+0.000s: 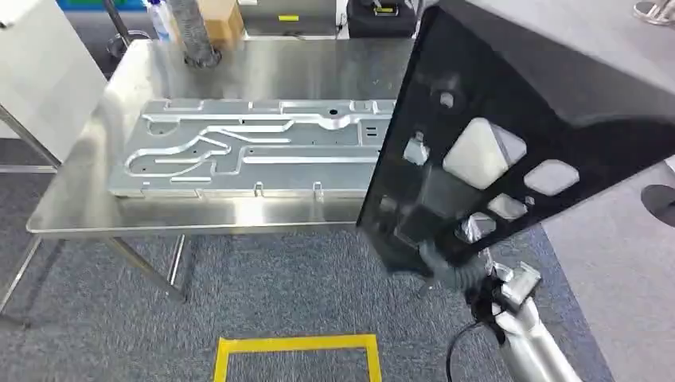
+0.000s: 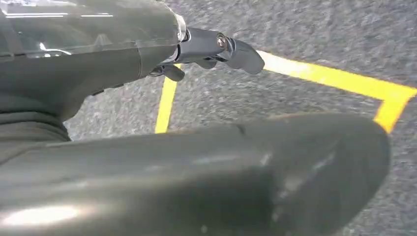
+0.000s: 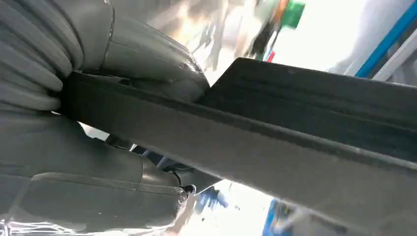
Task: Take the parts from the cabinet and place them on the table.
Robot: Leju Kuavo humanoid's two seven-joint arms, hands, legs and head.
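Note:
A large black panel part [image 1: 517, 119] with several cut-out windows hangs tilted in the air on the right of the head view, its lower corner over the floor beside the table. My right hand [image 1: 450, 267] grips that lower edge. In the right wrist view the panel's dark edge [image 3: 275, 132] runs between the thumb and fingers [image 3: 44, 64] of that hand. A flat silver machined plate [image 1: 255, 147] lies on the steel table [image 1: 79, 215]. My left hand [image 2: 211, 49] hangs over the grey carpet, fingers apart, holding nothing.
Yellow floor tape [image 1: 296, 348] marks a box on the grey carpet in front of the table. At the table's far end stand a grey ribbed hose [image 1: 191, 32], a cardboard box [image 1: 221, 20] and a spray bottle [image 1: 159, 20]. A white panel [image 1: 40, 72] leans at left.

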